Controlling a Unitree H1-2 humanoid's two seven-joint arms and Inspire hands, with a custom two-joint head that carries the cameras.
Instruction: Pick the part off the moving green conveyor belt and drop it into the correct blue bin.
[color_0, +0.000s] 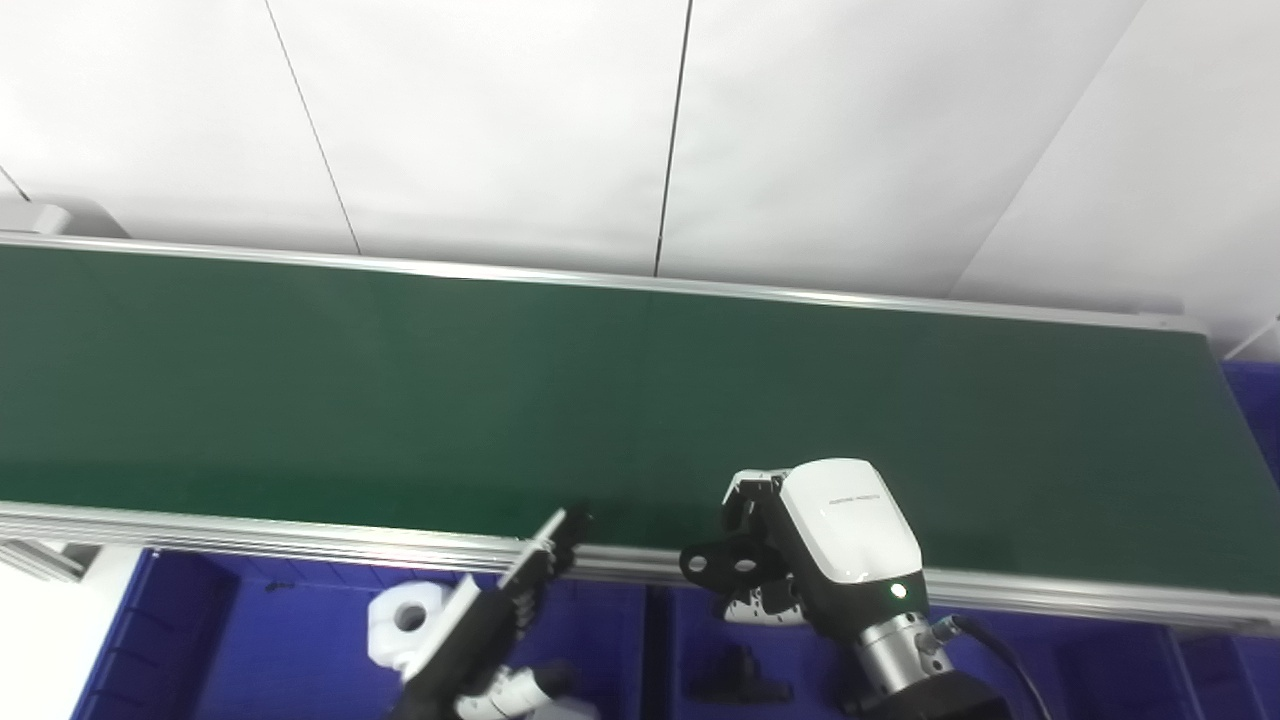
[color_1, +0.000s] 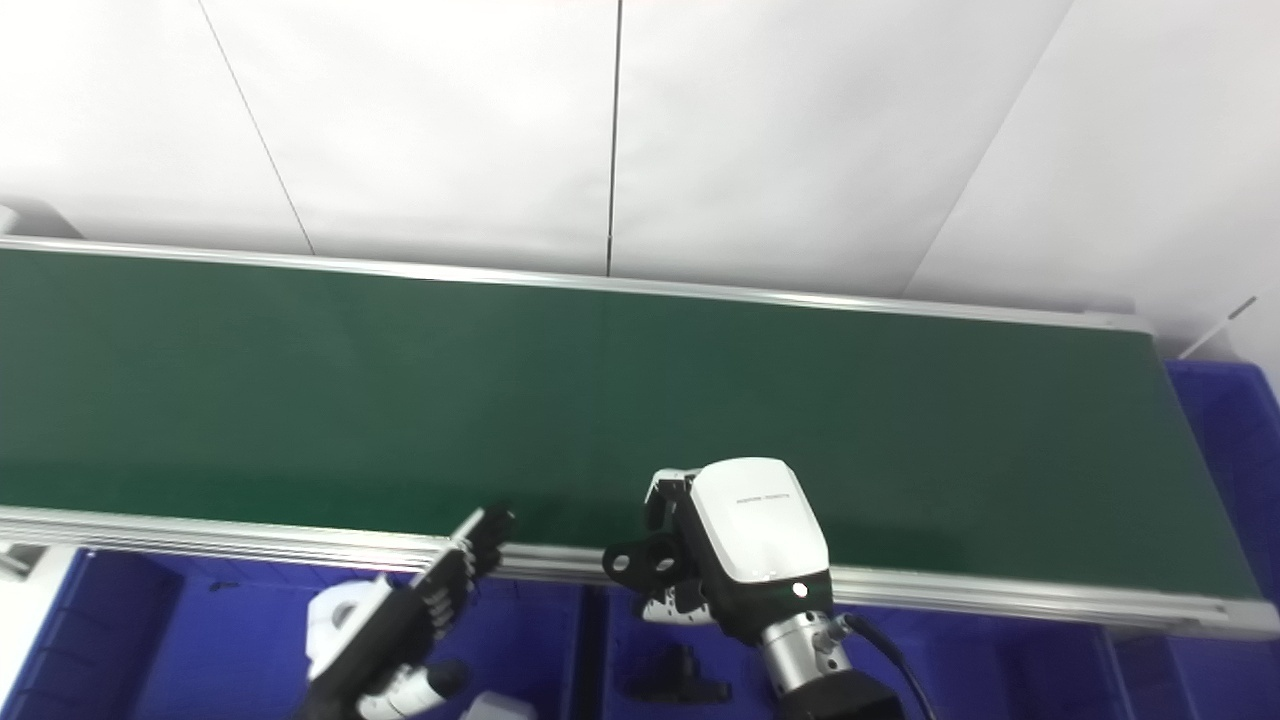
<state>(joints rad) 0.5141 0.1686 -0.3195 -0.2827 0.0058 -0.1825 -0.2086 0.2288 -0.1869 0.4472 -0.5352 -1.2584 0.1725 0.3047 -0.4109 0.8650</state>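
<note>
The green conveyor belt (color_0: 400, 380) runs across the picture with no part on it. My right hand (color_0: 810, 550) is over the belt's front rail, shut on a black part (color_0: 722, 562) with round holes, held above the middle blue bin (color_0: 680, 625). My left hand (color_0: 500, 610) is open and empty, its fingers stretched out straight toward the rail, above the left blue bin (color_0: 250, 640). A white part (color_0: 405, 620) with a hole lies in that left bin. Another black part (color_0: 740, 682) lies in the middle bin.
The belt's silver front rail (color_0: 250, 535) separates the belt from the bins below. A further blue bin (color_0: 1258, 400) stands past the belt's right end. White wall panels rise behind the belt.
</note>
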